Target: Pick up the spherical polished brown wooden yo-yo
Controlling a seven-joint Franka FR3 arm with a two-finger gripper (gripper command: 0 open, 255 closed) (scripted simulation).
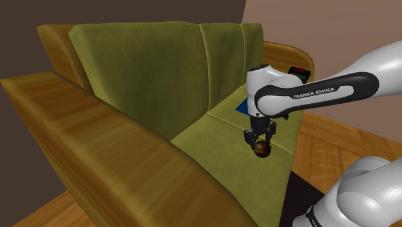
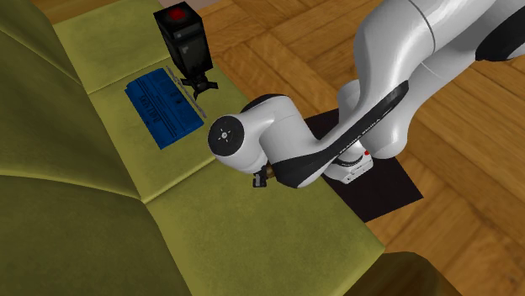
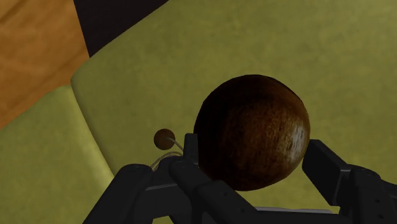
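Note:
The yo-yo [image 3: 252,132] is a glossy dark brown wooden ball, clasped between the two black fingers of my gripper [image 3: 254,151]. A small brown knob [image 3: 165,137] on a thin string hangs beside it. In the shoulder view the gripper [image 1: 260,143] points down from the white arm and holds the yo-yo [image 1: 261,150] just above the front part of the olive sofa seat [image 1: 212,138]. In the second exterior view the arm's wrist [image 2: 244,139] covers the hand and the ball.
A blue book [image 2: 164,109] lies flat on the far seat cushion, with a black device with a red spot [image 2: 185,38] standing next to it. The sofa's wooden armrest [image 1: 96,129] runs along the shoulder view's left. A black mat [image 2: 379,181] lies on the wooden floor.

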